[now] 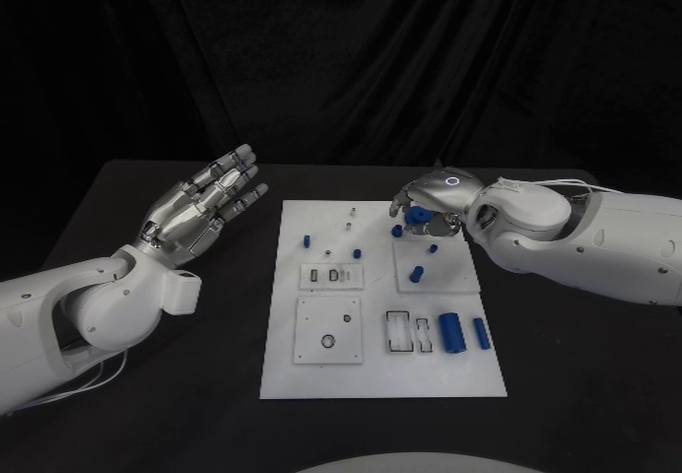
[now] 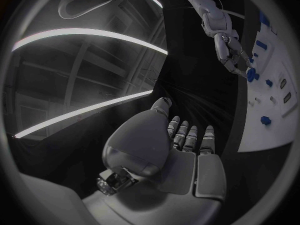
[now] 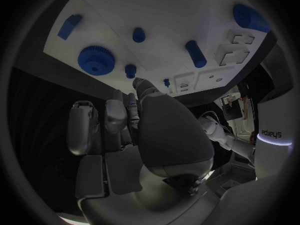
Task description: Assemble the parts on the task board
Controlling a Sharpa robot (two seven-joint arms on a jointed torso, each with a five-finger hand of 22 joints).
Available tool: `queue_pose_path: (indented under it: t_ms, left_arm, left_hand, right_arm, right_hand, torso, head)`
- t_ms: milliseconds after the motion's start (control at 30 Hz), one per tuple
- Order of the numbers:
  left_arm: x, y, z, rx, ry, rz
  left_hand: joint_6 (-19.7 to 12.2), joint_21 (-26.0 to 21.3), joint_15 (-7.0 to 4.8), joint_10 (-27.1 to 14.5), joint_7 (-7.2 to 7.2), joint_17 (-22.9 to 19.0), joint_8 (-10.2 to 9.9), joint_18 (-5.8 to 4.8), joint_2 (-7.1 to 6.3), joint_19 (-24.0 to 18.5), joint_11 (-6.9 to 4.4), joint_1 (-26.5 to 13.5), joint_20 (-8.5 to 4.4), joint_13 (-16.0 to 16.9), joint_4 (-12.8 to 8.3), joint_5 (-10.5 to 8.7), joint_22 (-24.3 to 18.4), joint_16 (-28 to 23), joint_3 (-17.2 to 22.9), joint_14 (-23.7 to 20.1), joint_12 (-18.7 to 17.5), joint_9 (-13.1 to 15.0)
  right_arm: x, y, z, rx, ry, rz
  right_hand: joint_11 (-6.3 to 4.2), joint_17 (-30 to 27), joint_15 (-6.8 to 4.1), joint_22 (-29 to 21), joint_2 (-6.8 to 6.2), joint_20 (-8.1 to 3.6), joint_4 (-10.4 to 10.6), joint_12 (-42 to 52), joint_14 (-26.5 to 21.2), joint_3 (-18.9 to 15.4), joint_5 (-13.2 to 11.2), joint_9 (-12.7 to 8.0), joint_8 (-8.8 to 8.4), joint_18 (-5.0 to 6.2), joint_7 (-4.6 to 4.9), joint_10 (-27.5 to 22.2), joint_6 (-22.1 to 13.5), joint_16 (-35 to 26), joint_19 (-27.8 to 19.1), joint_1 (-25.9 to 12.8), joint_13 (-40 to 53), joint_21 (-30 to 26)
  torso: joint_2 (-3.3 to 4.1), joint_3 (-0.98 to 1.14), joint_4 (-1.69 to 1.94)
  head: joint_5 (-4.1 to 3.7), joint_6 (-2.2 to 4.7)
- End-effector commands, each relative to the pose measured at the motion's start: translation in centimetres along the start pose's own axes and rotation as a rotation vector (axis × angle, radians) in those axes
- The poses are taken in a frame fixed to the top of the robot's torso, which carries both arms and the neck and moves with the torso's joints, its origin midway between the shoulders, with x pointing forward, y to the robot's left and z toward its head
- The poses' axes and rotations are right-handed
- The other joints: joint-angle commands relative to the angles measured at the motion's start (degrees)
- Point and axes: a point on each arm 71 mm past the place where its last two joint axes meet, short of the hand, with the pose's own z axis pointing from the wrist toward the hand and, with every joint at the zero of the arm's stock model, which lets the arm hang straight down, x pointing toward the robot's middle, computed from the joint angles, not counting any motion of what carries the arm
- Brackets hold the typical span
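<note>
Head view: the right hand [image 1: 434,205] hovers over the task board's [image 1: 381,379] far right corner, fingers curled down around a blue gear [image 1: 418,218]; actual contact is unclear. The left hand [image 1: 203,205] is raised beside the board, fingers straight, slightly spread.

Left wrist view: the blue gear [image 2: 251,75] sits at the right hand's fingertips [image 2: 237,67].

Right wrist view: the toothed, round gear [image 3: 95,60] lies on the white board, apart from the fingers [image 3: 112,116].

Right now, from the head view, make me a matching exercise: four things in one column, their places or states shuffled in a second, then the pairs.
Things:
1. left robot hand
2. right robot hand
3. thick cylinder
4. board

Places or states:
A. blue, lying at the board's near right
B. raised left of the board, fingers spread, holding nothing
C. white, in the middle of the table
D. over the board's far right part

Pairs: 1-B, 2-D, 3-A, 4-C
</note>
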Motion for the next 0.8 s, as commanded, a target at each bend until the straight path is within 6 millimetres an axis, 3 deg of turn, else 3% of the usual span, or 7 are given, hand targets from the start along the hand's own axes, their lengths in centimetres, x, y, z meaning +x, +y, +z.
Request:
queue_pose_path:
  t_ms: [33, 333, 700, 800]
  left_arm:
    - [0.2, -0.3, 0.1, 0.033, 0.020, -0.010]
    - [0.2, -0.3, 0.1, 0.025, 0.025, -0.015]
    - [0.2, -0.1, 0.2, 0.013, 0.030, -0.017]
    - [0.2, -0.1, 0.2, 0.010, 0.031, -0.018]
  left_hand:
    - [-0.2, 0.3, 0.40, -0.2, 0.25, 0.1, -0.1, 0.60, 0.09, 0.0, 0.22, -0.6, 0.27, 0.0, 0.1, 0.12, 0.0, 0.3, 0.3, 0.2, -0.3, 0.0]
    - [0.0, 0.4, 0.62, -0.2, 0.55, 0.1, -0.1, 0.61, 0.14, 0.1, 0.39, -0.7, 0.56, 0.0, -0.2, 0.01, 0.1, 0.3, 0.7, 0.2, -0.4, 0.0]
    - [0.2, 0.4, 0.89, -0.1, 1.01, 0.1, 0.0, 0.63, 0.14, 0.2, 0.74, -0.9, 0.90, 0.0, -0.4, -0.01, 0.1, 0.3, 1.1, 0.3, -0.1, 0.1]
    - [0.2, 0.4, 0.95, -0.1, 1.12, 0.1, -0.1, 0.64, 0.14, 0.2, 0.82, -1.0, 0.98, 0.0, -0.5, 0.00, 0.1, 0.3, 1.2, 0.3, -0.1, 0.1]
  right_arm:
    - [0.3, 0.1, 0.1, -0.006, -0.006, -0.007]
    - [1.1, 0.4, 0.7, -0.028, -0.010, -0.004]
    - [2.0, 0.5, 1.3, -0.038, -0.009, -0.002]
    - [2.3, 0.5, 1.3, -0.038, -0.007, -0.002]
  right_hand:
    - [0.11, 0.2, -0.13, 0.2, -0.57, -0.03, 0.0, -0.3, 0.5, 0.6, 0.6, 0.1, -0.37, -0.71, 0.05, 0.5, 0.5, 0.2, 0.5, -0.1, 0.1, 0.4]
    - [0.13, 0.6, -0.14, 0.9, -1.51, -0.04, 0.3, -2.1, 0.7, 3.4, 2.2, 0.5, -2.53, -0.78, -0.71, 1.4, 1.5, 0.2, 0.6, 0.1, 0.1, 0.7]
    - [0.23, 0.9, -0.10, 1.4, -1.86, -0.02, 0.3, -3.3, 0.8, 4.9, 2.3, 0.9, -3.23, -0.86, -0.38, 1.7, 2.7, 0.3, 0.8, 0.2, 0.0, 0.9]
    - [0.26, 0.9, -0.09, 1.5, -1.97, 0.00, 0.2, -3.7, 0.8, 5.5, 2.5, 1.1, -3.37, -0.86, -0.31, 1.9, 3.4, 0.2, 0.8, 0.3, 0.0, 0.9]
  torso:
    - [-0.12, -0.04, -0.03]
    - [-0.34, -0.14, -0.11]
    - [-0.53, -0.17, -0.23]
    - [-0.54, -0.13, -0.11]
  head:
    - [-0.10, -0.17]
    - [-0.11, -0.29]
    - [0.15, -0.51]
    - [0.07, -0.59]
